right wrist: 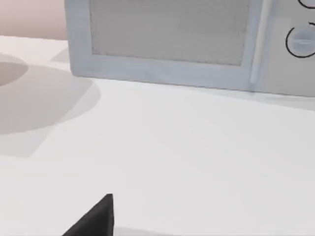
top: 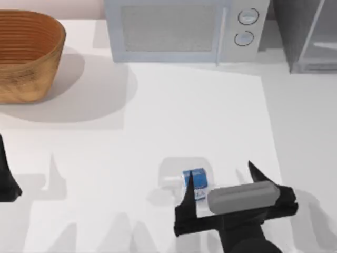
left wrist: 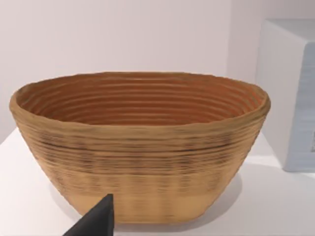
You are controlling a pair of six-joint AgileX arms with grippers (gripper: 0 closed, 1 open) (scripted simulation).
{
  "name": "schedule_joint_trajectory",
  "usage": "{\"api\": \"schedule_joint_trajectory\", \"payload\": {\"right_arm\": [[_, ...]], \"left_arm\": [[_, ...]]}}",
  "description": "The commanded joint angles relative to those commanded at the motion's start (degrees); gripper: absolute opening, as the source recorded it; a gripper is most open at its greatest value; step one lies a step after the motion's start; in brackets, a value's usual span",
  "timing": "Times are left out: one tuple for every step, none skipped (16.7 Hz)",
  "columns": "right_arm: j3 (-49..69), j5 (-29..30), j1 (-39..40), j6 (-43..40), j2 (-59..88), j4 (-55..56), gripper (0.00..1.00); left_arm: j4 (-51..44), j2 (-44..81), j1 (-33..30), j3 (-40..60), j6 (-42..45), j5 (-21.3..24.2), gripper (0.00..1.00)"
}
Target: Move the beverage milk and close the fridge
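The beverage milk (top: 196,178), a small carton with a blue top and a white printed face, stands on the table near the front, right of the middle. My right gripper (top: 220,178) hovers over it, open wide. Its left fingertip (top: 187,196) overlaps the carton's left side, and the other finger points up well to the carton's right. One dark fingertip (right wrist: 96,221) juts into the right wrist view. The fridge (top: 308,37), a dark grey cabinet with a pale framed panel, stands at the back right corner. My left gripper (top: 6,182) is parked at the table's left edge.
A light grey microwave (top: 179,29) with two round knobs stands at the back centre, and the right wrist view faces the microwave (right wrist: 167,39). A woven basket (top: 26,52) sits at the back left, and the left wrist view faces the basket (left wrist: 140,147).
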Motion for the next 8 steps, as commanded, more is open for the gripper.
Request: {"api": "schedule_joint_trajectory", "payload": {"right_arm": [[1.2, 0.2, 0.8, 0.6, 3.9, 2.1, 1.0], [2.3, 0.4, 1.5, 1.1, 7.2, 3.9, 1.0], [3.2, 0.6, 2.1, 1.5, 9.9, 5.5, 1.0], [4.0, 0.7, 2.6, 1.8, 12.0, 6.8, 1.0], [4.5, 0.7, 2.9, 2.1, 13.5, 7.7, 1.0], [4.9, 0.8, 3.1, 2.2, 14.4, 8.2, 1.0], [5.0, 0.8, 3.1, 2.3, 14.7, 8.4, 1.0], [5.0, 0.8, 3.1, 2.3, 14.7, 8.4, 1.0]], "left_arm": [[0.0, 0.0, 0.0, 0.0, 0.0, 0.0, 1.0], [0.0, 0.0, 0.0, 0.0, 0.0, 0.0, 1.0], [0.0, 0.0, 0.0, 0.0, 0.0, 0.0, 1.0], [0.0, 0.0, 0.0, 0.0, 0.0, 0.0, 1.0], [0.0, 0.0, 0.0, 0.0, 0.0, 0.0, 1.0], [0.0, 0.0, 0.0, 0.0, 0.0, 0.0, 1.0], [0.0, 0.0, 0.0, 0.0, 0.0, 0.0, 1.0], [0.0, 0.0, 0.0, 0.0, 0.0, 0.0, 1.0]]}}
